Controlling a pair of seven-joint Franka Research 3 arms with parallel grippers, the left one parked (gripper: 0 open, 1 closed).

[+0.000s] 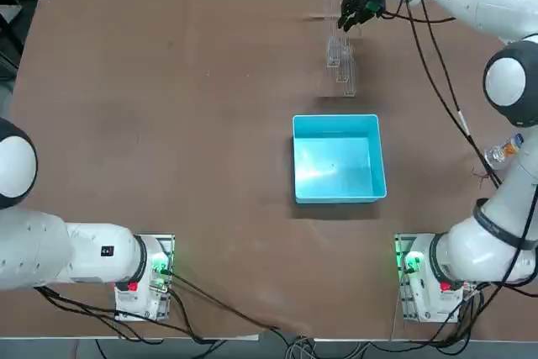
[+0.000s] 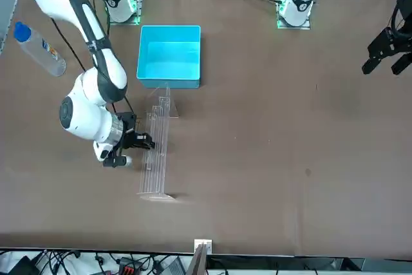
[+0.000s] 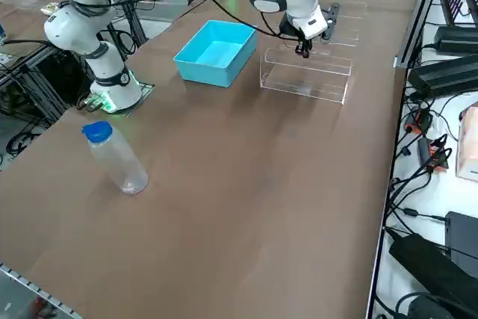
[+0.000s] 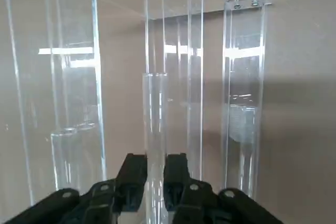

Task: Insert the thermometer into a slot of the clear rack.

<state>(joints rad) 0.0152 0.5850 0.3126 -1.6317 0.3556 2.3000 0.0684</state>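
My right gripper [image 4: 155, 179] is shut on the thermometer [image 4: 156, 124], a thin clear glass rod that runs out from between the black fingers [image 4: 131, 174] straight along the rack's walls. The clear rack [image 4: 181, 51] fills the wrist view right in front of the rod. From overhead, the gripper [image 1: 353, 14] hangs over the far end of the rack [image 1: 340, 60], near the table's far edge, a little right of centre. In the front view the gripper [image 2: 138, 141] sits against the rack's [image 2: 158, 152] side. Whether the rod's tip is inside a slot I cannot tell.
A light-blue square box [image 1: 337, 158] stands open just nearer the robot than the rack. A plastic bottle with a blue cap [image 3: 116, 158] lies at the table's right edge. Black cables [image 1: 437, 65] hang from the right arm.
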